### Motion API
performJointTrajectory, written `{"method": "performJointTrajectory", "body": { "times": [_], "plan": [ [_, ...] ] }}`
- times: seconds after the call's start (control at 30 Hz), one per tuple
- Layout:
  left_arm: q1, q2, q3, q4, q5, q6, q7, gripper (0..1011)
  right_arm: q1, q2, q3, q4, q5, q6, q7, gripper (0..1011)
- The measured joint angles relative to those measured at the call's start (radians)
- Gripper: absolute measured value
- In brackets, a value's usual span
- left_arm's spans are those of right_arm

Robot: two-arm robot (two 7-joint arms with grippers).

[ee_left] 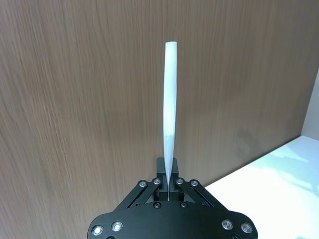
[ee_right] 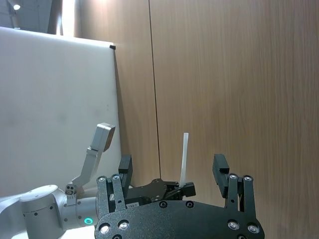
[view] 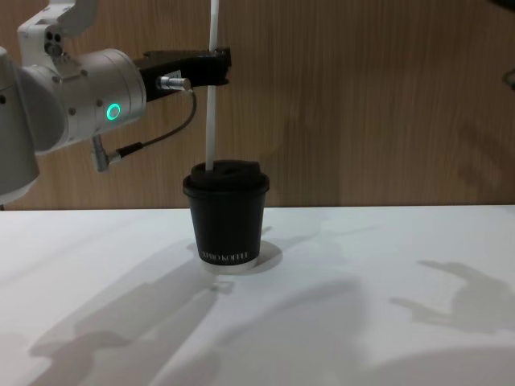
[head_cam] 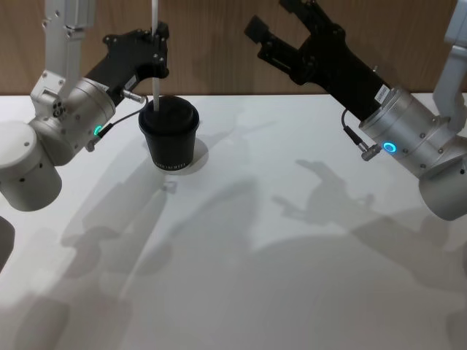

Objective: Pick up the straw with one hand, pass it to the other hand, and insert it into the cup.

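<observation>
I am looking at what seems to be a robotics lab or demo booth, where a bare white table (head_cam: 292, 292) is standing against a plain wood-panelled wall (view: 386, 96), with a white partition panel (ee_right: 55, 109) adjoining the wood.

white table (head_cam: 292, 292) | wood-panel wall (view: 386, 96) behind it
</observation>
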Motion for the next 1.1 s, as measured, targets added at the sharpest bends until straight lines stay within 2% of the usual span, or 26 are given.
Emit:
{"method": "performJointTrajectory", "body": {
  "times": [0.4, 0.53, 0.63, 0.67, 0.73, 0.83, 0.87, 1.07, 1.1],
  "plan": [
    [-0.006, -0.006, 0.003, 0.027, 0.011, 0.026, -0.010, 16, 0.000, 0.000, 0.000, 0.000, 0.000, 0.000, 0.000, 1001],
    [-0.007, -0.009, 0.004, 0.037, 0.015, 0.033, -0.013, 95, 0.000, 0.000, 0.000, 0.000, 0.000, 0.000, 0.000, 1001],
    [-0.007, -0.012, 0.005, 0.046, 0.019, 0.037, -0.015, 211, 0.000, 0.000, 0.000, 0.000, 0.000, 0.000, 0.000, 1001],
    [-0.007, -0.013, 0.004, 0.049, 0.020, 0.038, -0.015, 211, 0.000, 0.000, 0.000, 0.000, 0.000, 0.000, 0.000, 1001],
    [-0.005, -0.014, 0.004, 0.051, 0.022, 0.039, -0.017, 304, 0.000, 0.000, 0.000, 0.000, 0.000, 0.000, 0.000, 1001],
    [-0.002, -0.015, 0.004, 0.051, 0.023, 0.041, -0.018, 360, 0.000, 0.000, 0.000, 0.000, 0.000, 0.000, 0.000, 1001],
    [0.001, -0.015, 0.004, 0.051, 0.024, 0.042, -0.019, 419, 0.000, 0.000, 0.000, 0.000, 0.000, 0.000, 0.000, 1001],
    [0.019, -0.013, 0.001, 0.032, 0.026, 0.048, -0.023, 621, 0.000, 0.000, 0.000, 0.000, 0.000, 0.000, 0.000, 1001],
    [0.022, -0.012, 0.001, 0.028, 0.027, 0.048, -0.024, 621, 0.000, 0.000, 0.000, 0.000, 0.000, 0.000, 0.000, 1001]
  ]
}}
